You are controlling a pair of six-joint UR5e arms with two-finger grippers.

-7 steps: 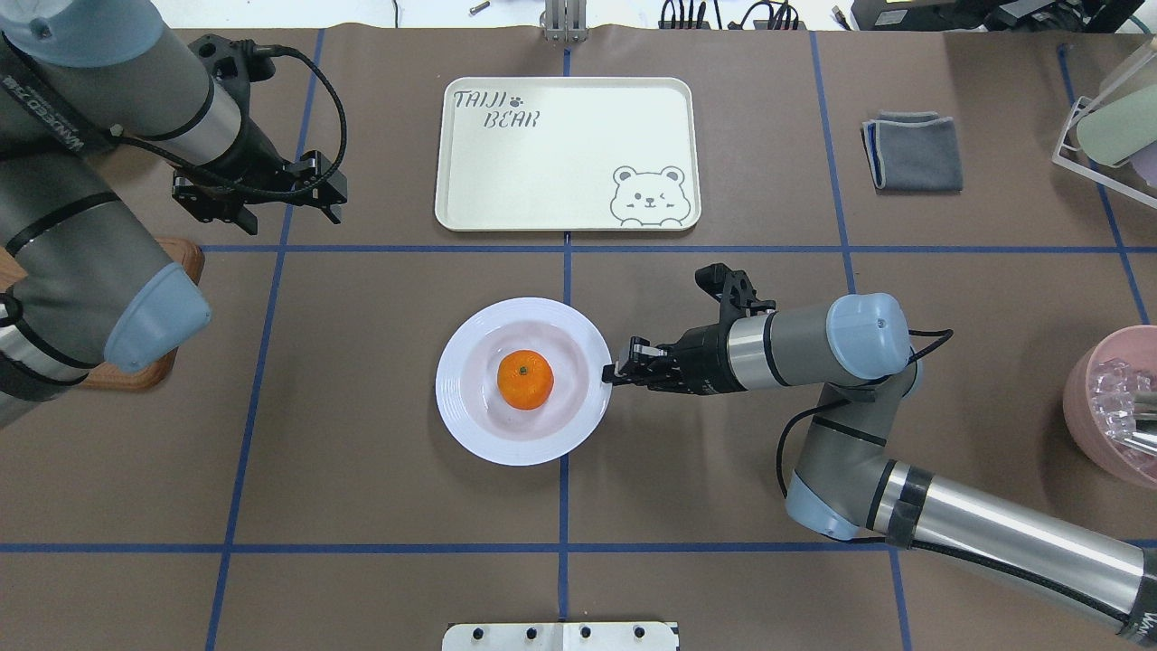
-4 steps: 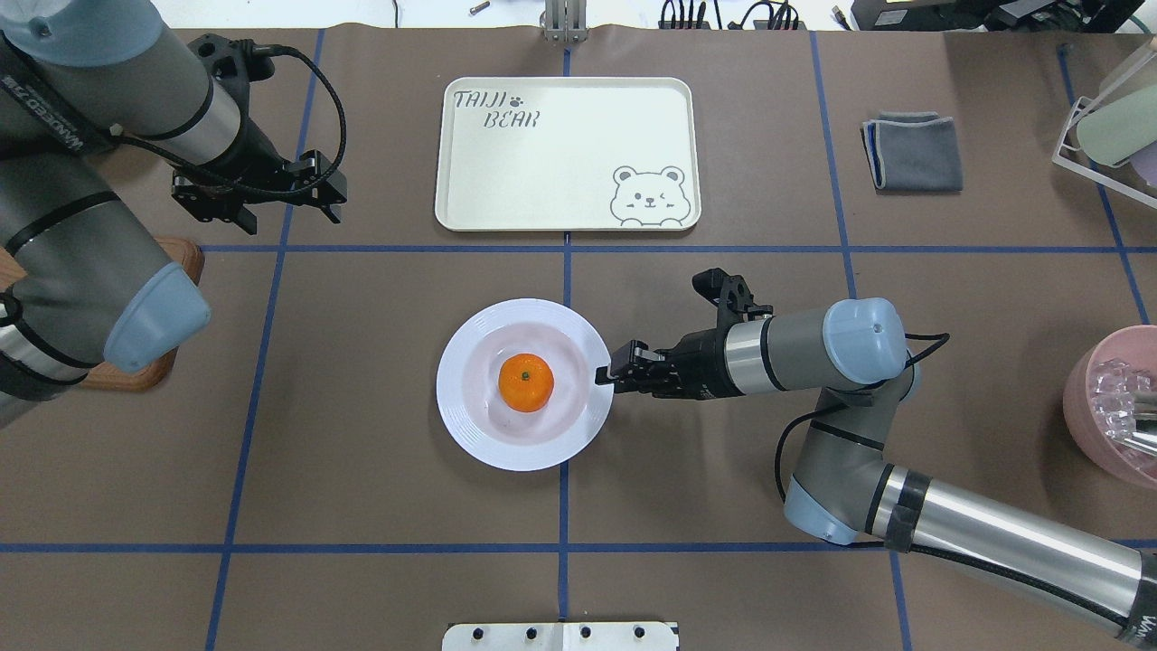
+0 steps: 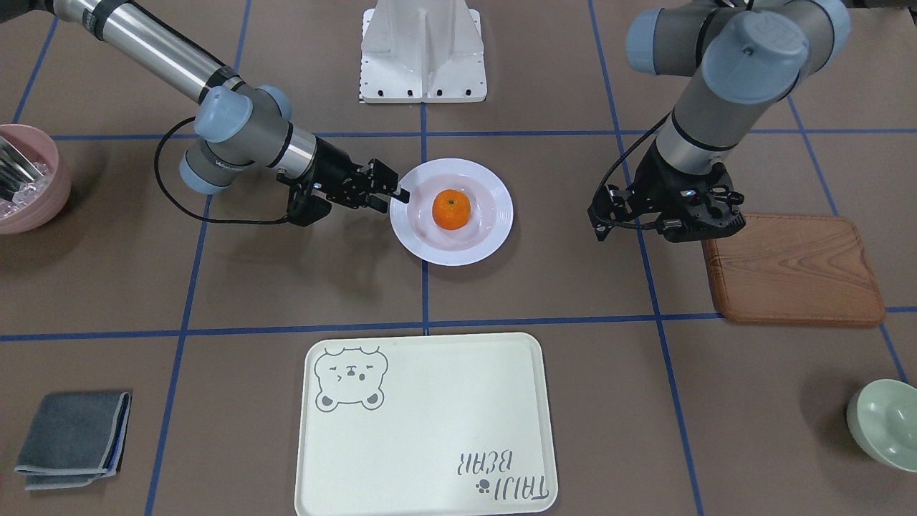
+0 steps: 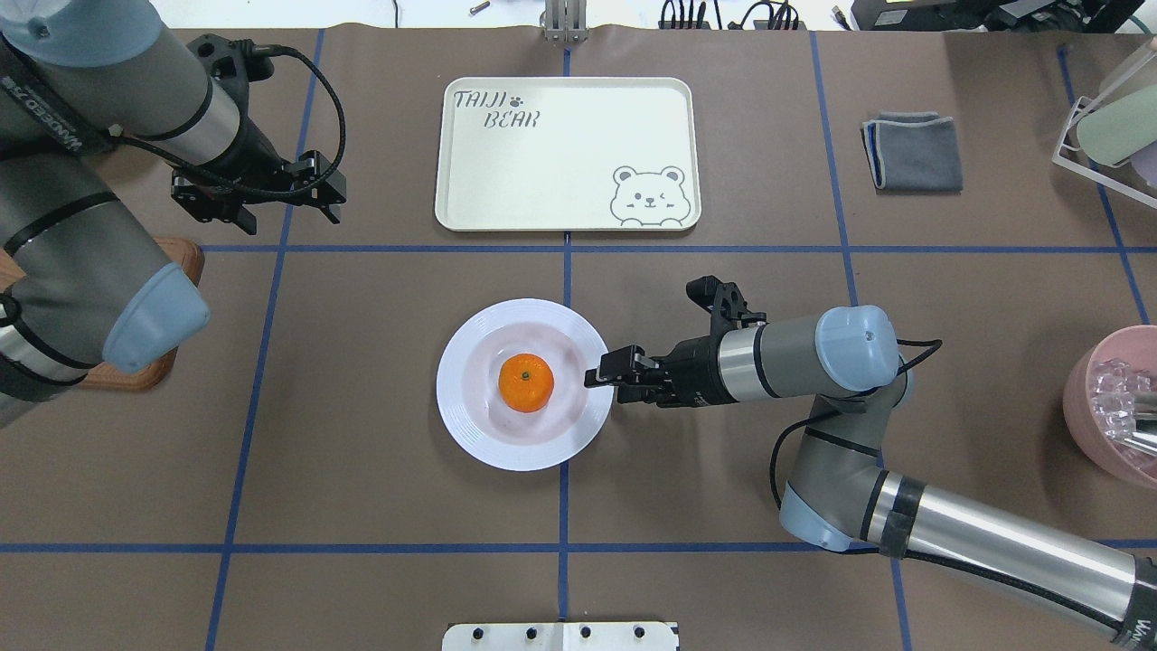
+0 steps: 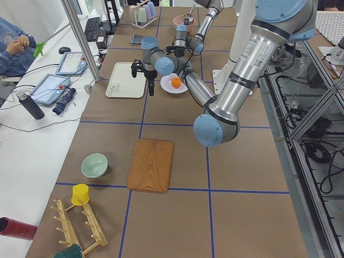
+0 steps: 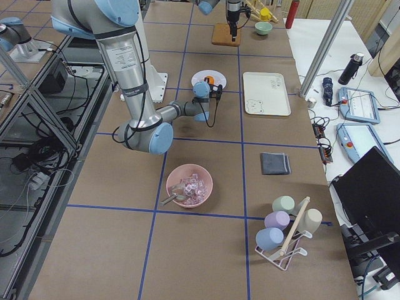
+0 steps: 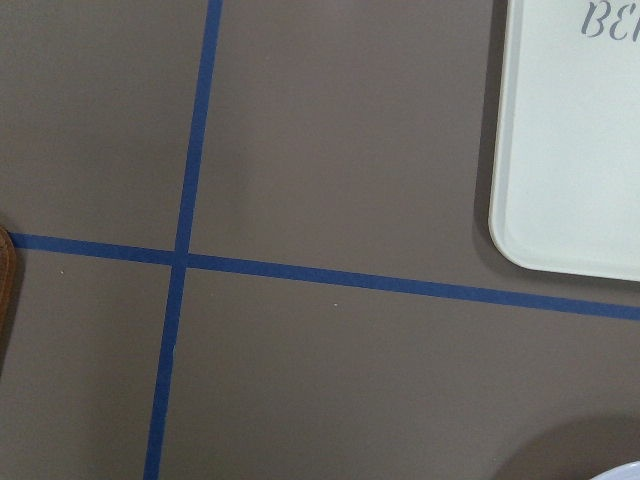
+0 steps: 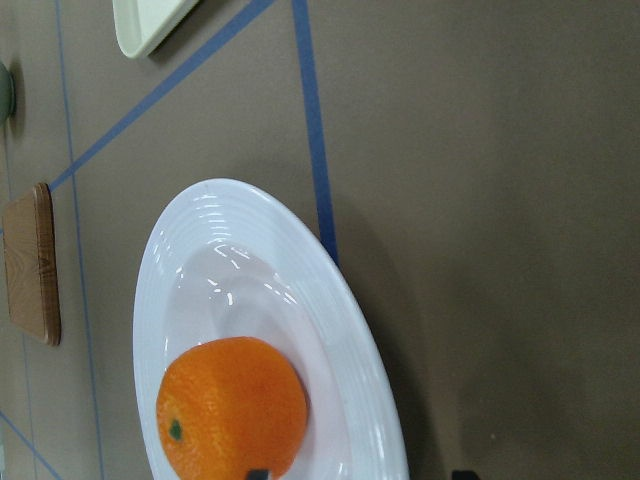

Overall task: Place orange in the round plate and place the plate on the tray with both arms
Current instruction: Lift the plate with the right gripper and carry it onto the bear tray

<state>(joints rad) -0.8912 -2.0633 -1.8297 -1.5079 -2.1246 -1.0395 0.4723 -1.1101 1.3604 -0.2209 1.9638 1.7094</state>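
Observation:
The orange [image 4: 525,382] [image 3: 451,209] lies in the sunken centre of the round plate [image 4: 470,425] [image 3: 430,251], which rests on the table in the middle. My right gripper [image 4: 592,375] [image 3: 397,195] is open at the plate's right rim. In the right wrist view one fingertip sits inside the plate [image 8: 200,290] beside the orange [image 8: 232,405] and the other outside the rim. My left gripper [image 4: 289,217] hangs open and empty, far left of the tray [image 4: 567,154] [image 3: 426,423]. The tray's corner [image 7: 570,150] shows in the left wrist view.
A wooden board [image 3: 791,269] lies under the left arm. A folded grey cloth [image 4: 913,152] is right of the tray. A pink bowl [image 4: 1116,407] sits at the right edge, a cup rack [image 4: 1107,127] behind it, and a green bowl [image 3: 885,423] is at the far left corner.
My right gripper has opened at the plate's rim. Plate, orange and left arm have stayed in place.

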